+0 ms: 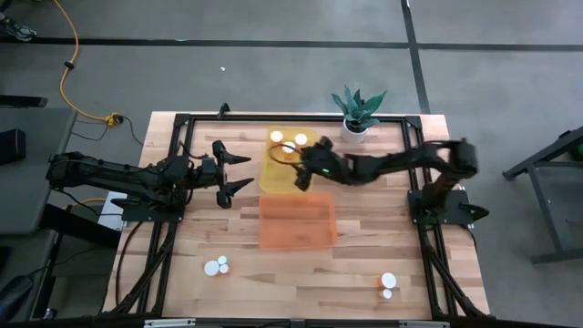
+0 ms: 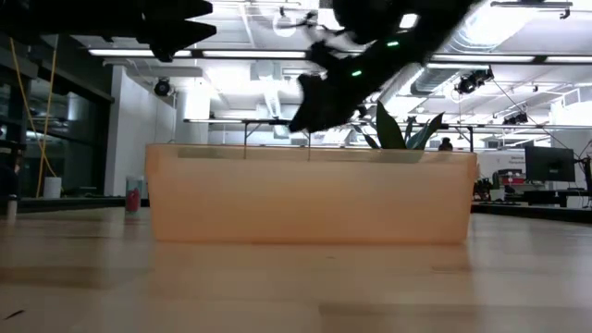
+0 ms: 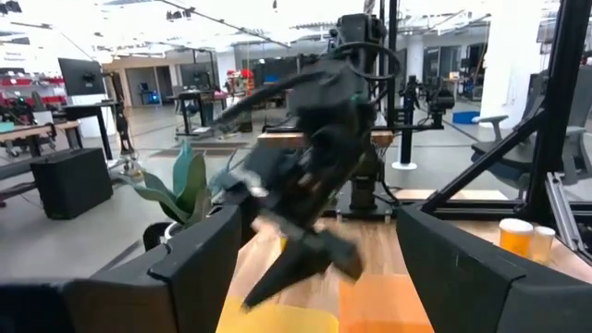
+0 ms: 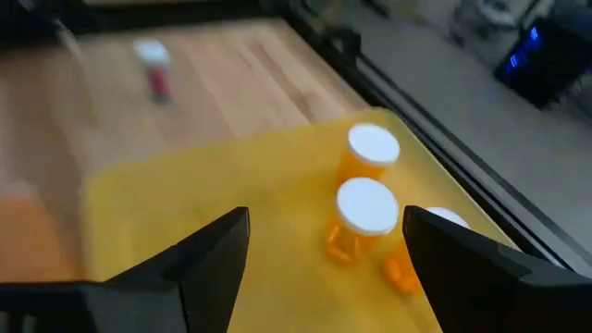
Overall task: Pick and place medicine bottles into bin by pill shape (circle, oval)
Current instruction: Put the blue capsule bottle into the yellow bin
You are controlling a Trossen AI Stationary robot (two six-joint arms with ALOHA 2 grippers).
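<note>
Your right gripper point(image 4: 324, 242) hangs over the yellow tray point(image 1: 273, 173) near the counter's point(image 1: 364, 273) far edge, jaws spread wide, empty. Bottles point(image 4: 366, 208) stand right under it; drop lower and you could tip them. The left gripper point(image 1: 239, 171) waits, jaws spread. Behind: a bright workshop.

Two bins sit mid-worktop point(image 1: 364, 273), the far bin point(image 1: 270, 173) just behind the near bin point(image 1: 296, 221). Three bottles point(image 1: 290, 140) stand in the far bin, the right pincer point(image 1: 299, 166) above them. More bottles lie near the front edge, one pair left point(image 1: 217, 266), one right point(image 1: 388, 284). A plant point(image 1: 357, 113) stands at the back.
</note>
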